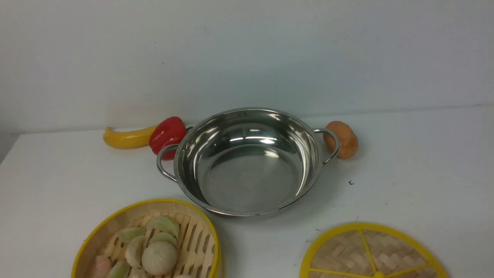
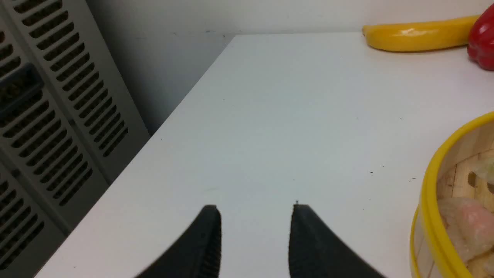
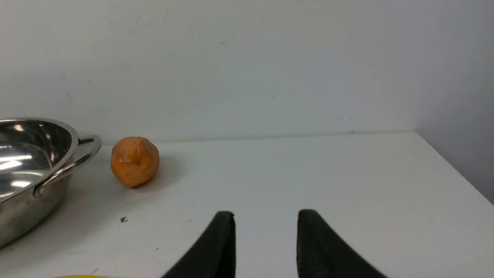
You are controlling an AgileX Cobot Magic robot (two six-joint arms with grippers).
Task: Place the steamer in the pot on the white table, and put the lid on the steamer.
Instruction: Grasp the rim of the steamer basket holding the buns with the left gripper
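The steamer (image 1: 154, 201) sits on the worktop (image 1: 405, 173), near the pot's (image 1: 247, 185) left front. Probably light, stiff bamboo with loose buns (image 1: 159, 258): pinch its wall and keep it level. The left tool (image 2: 254, 208) and right tool (image 3: 265, 214) stand apart, empty.

Pot (image 1: 247, 170), steamer (image 1: 154, 201), lid (image 1: 359, 251) on white table (image 1: 424, 162)

Front camera looks down-forward; wrist cameras low over table (image 2: 289, 116); right shares pot (image 3: 23, 154).
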